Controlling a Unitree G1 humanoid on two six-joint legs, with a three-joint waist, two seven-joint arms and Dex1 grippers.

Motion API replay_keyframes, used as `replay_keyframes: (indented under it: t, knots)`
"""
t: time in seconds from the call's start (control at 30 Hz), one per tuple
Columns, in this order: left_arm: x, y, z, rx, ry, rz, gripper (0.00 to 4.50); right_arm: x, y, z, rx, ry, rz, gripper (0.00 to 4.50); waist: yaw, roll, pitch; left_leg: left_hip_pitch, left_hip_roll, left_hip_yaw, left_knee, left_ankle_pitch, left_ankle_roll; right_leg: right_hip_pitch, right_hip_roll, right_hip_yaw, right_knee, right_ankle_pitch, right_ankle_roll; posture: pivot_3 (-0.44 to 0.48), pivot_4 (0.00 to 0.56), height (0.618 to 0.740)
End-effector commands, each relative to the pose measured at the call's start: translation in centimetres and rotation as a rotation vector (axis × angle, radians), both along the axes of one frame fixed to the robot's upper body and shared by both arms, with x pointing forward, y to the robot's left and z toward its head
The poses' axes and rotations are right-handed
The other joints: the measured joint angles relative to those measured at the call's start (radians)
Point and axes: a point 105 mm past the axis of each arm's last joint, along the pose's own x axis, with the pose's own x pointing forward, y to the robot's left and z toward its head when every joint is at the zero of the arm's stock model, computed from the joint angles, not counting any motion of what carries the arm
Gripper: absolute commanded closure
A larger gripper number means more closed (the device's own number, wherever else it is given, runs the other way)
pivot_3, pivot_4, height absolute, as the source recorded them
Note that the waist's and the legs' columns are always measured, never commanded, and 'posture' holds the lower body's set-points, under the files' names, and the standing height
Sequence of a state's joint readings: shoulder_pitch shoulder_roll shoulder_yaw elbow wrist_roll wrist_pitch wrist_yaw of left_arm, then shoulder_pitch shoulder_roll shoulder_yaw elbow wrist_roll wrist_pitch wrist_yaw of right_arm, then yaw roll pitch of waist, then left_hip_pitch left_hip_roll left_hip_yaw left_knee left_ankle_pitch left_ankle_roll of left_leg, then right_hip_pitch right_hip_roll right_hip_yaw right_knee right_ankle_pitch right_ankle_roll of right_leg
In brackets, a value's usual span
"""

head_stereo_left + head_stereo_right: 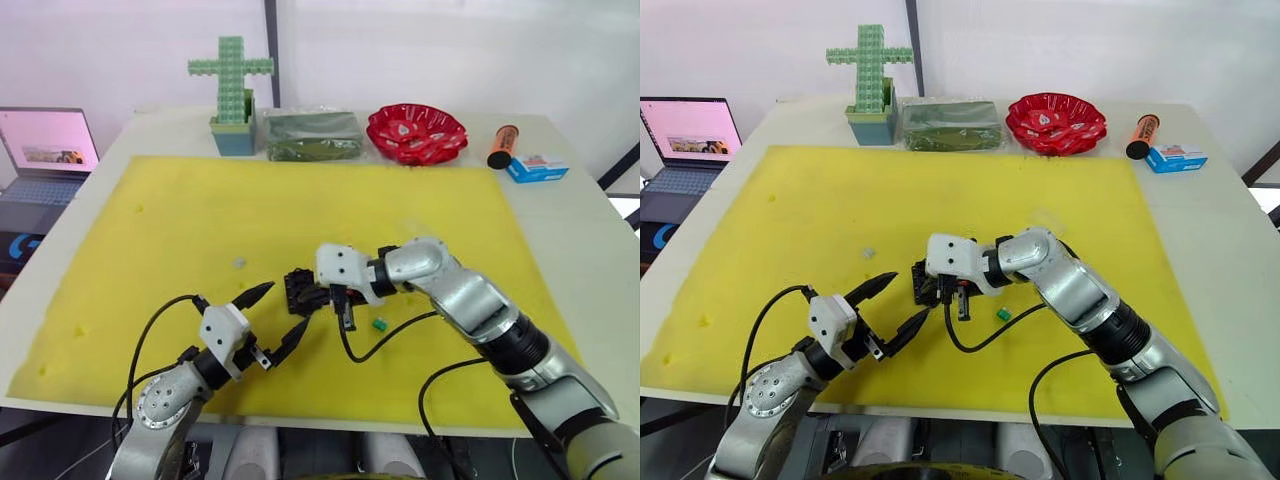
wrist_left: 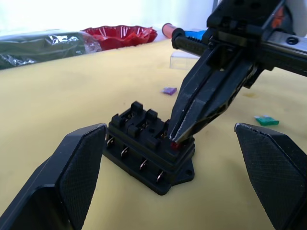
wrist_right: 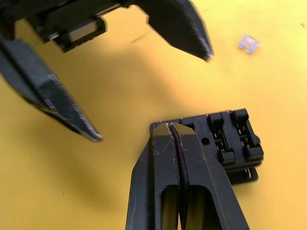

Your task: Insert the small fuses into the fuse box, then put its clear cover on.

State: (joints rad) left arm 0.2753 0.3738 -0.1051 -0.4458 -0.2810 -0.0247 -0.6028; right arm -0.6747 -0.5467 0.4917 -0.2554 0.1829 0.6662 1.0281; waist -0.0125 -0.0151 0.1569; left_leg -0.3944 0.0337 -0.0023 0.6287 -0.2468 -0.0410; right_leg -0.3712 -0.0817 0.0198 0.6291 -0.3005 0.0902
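The black fuse box [image 1: 299, 289] lies on the yellow mat [image 1: 300, 210], near its middle. My right gripper [image 2: 175, 140] is shut on the red fuse [image 2: 175, 143], with the tip pressed down at one corner of the box. My left gripper [image 1: 283, 310] stands wide open just in front of the box, one finger to each side. The green fuse [image 1: 379, 324] lies right of the box. The whitish fuse [image 1: 239, 263] lies to its left. The purplish fuse [image 2: 169, 90] and the clear cover [image 2: 184, 60] lie beyond the box.
Along the table's back edge stand a green block cross in a pot [image 1: 232, 90], a green-filled clear bag [image 1: 312, 135], a red bowl [image 1: 416, 132], an orange tube [image 1: 502, 146] and a blue-and-white carton [image 1: 537, 168]. A laptop [image 1: 45, 150] sits at the far left.
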Motion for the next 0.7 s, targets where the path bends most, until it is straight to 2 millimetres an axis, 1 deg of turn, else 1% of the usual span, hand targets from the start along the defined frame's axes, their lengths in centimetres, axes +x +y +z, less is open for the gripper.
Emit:
replay_keyframes:
  t: [0.03, 0.13, 0.2, 0.27, 0.33, 0.37, 0.43, 0.5, 0.53, 0.67, 0.7]
  knots:
    - [-0.1, 0.5, 1.6, -0.002, -0.033, -0.035, 0.00, -0.5, 0.0, 3.7, 0.125, -0.013, 0.001, 4.47, 0.000, 0.000, 0.000, -0.001, 0.000, 0.000, 0.000, 0.000, 0.000, 0.000, 0.000, 0.000, 0.000, 0.000, 0.000, 0.000, 0.150, 0.740]
    - [-0.1, 1.1, 2.0, 0.011, -0.025, -0.064, 0.00, -0.6, -0.4, 5.2, 0.182, -0.021, -0.015, 4.47, -0.001, 0.000, 0.000, -0.008, 0.001, -0.001, -0.001, 0.000, 0.000, -0.003, 0.000, -0.001, 0.000, 0.000, 0.000, 0.000, 0.150, 0.740]
    - [-0.3, 2.3, 1.9, 0.047, -0.013, -0.101, 0.00, -0.6, -1.2, 6.2, 0.243, -0.020, -0.042, 4.47, -0.001, 0.000, 0.000, -0.010, 0.001, -0.002, -0.001, 0.000, 0.000, -0.005, 0.000, -0.001, 0.000, 0.000, 0.000, 0.000, 0.150, 0.740]
    - [-0.6, 3.6, 2.4, 0.078, 0.000, -0.151, 0.00, -0.2, -2.4, 6.6, 0.282, -0.060, -0.090, 4.47, -0.001, 0.000, 0.000, -0.012, 0.000, -0.002, -0.002, 0.000, 0.000, -0.007, 0.000, -0.001, -0.001, 0.000, 0.000, 0.000, 0.150, 0.740]
    - [-0.7, 4.5, 3.0, 0.095, 0.008, -0.184, 0.00, 0.2, -3.4, 6.6, 0.292, -0.099, -0.127, 4.47, 0.001, 0.000, 0.000, -0.013, 0.000, -0.002, -0.002, 0.000, 0.000, -0.008, 0.000, -0.002, -0.001, 0.000, 0.000, 0.000, 0.150, 0.740]
    - [-0.6, 5.5, 3.3, 0.132, 0.004, -0.192, 0.00, 0.3, -4.6, 6.5, 0.300, -0.110, -0.158, 4.30, 0.002, 0.001, 0.000, -0.013, 0.000, -0.002, -0.002, 0.000, 0.000, -0.008, 0.000, -0.003, -0.001, 0.000, 0.000, 0.000, 0.150, 0.740]
    - [-0.3, 8.6, 3.6, 0.213, 0.016, -0.178, 0.00, 0.5, -8.0, 6.2, 0.299, -0.148, -0.247, 3.93, 0.004, 0.000, 0.001, -0.013, -0.001, -0.001, -0.001, 0.000, 0.000, -0.007, 0.000, -0.003, -0.002, 0.000, 0.000, 0.000, 0.150, 0.740]
    - [-0.1, 10.9, 4.0, 0.256, 0.019, -0.142, 0.00, 0.5, -10.8, 5.8, 0.285, -0.186, -0.322, 3.27, 0.002, 0.000, 0.001, -0.013, -0.001, 0.000, -0.001, 0.000, 0.000, -0.007, 0.001, -0.003, -0.003, 0.000, 0.000, 0.000, 0.150, 0.740]
    - [0.0, 11.4, 4.1, 0.263, 0.020, -0.130, 0.00, 0.4, -11.5, 5.6, 0.277, -0.199, -0.338, 2.96, 0.001, 0.001, 0.001, -0.013, -0.001, 0.001, -0.001, 0.000, 0.000, -0.007, 0.001, -0.003, -0.003, 0.000, 0.000, 0.000, 0.150, 0.740]
    - [2.3, 15.8, 5.7, 0.309, -0.028, 0.048, 0.00, 0.3, -18.4, 4.6, 0.275, -0.239, -0.570, 1.58, 0.002, 0.000, 0.002, -0.013, -0.002, 0.003, 0.000, -0.001, 0.001, -0.006, 0.003, -0.002, -0.004, 0.000, 0.000, 0.000, 0.150, 0.740]
    - [3.0, 16.6, 6.2, 0.303, -0.033, 0.086, 0.00, 0.2, -19.7, 4.3, 0.288, -0.238, -0.624, 1.24, 0.004, -0.001, 0.001, -0.012, -0.002, 0.003, 0.000, -0.001, 0.001, -0.005, 0.004, -0.002, -0.003, 0.000, 0.000, 0.000, 0.150, 0.740]
